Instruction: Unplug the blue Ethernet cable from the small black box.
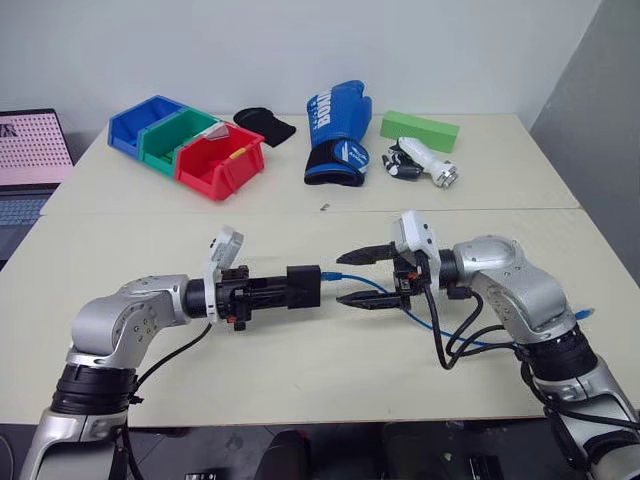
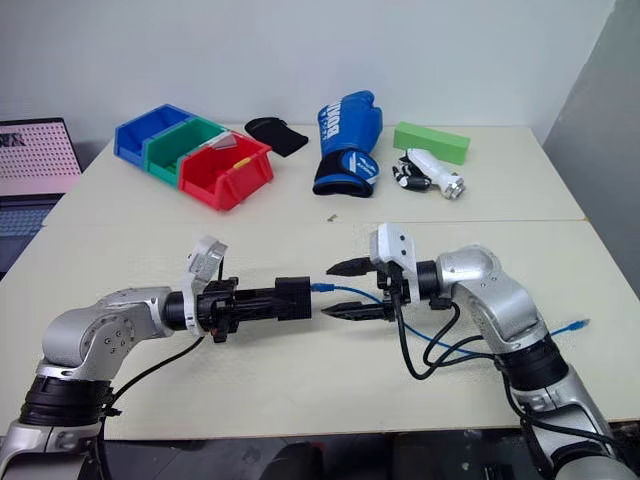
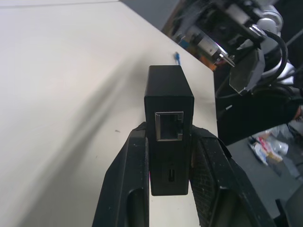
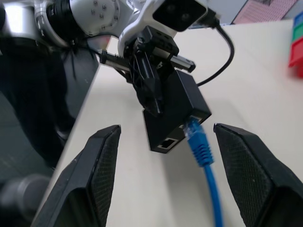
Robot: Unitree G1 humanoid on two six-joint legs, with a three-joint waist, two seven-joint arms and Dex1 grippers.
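Above the near table [image 1: 300, 370] your two claws face each other, tip to tip. Your left claw [image 3: 166, 156] is clamped on the box [image 1: 303, 285], fingers [image 3: 128, 184] pressing its two sides, holding it up off the table with its end toward your right arm. In the left wrist view you see one port on the box's face with nothing in it. In the right wrist view the cable [image 4: 203, 156] still has its plug at the box's other port, seemingly seated, though you cannot tell how deep it sits. Your right claw [image 1: 364, 276] stands partly open, one finger above and one below the cable, touching neither it nor the box. From the plug the cable runs between those fingers, under your right wrist, and out to its free end [image 2: 578, 325] by your right forearm.

On the far table you have three bins [image 1: 185, 145], blue, green and red, a black cloth [image 1: 265, 124], a blue boxing glove [image 1: 335, 135], a green block [image 1: 420, 130] and a white tool [image 1: 425, 163]. A laptop [image 1: 30, 160] sits off to your left.
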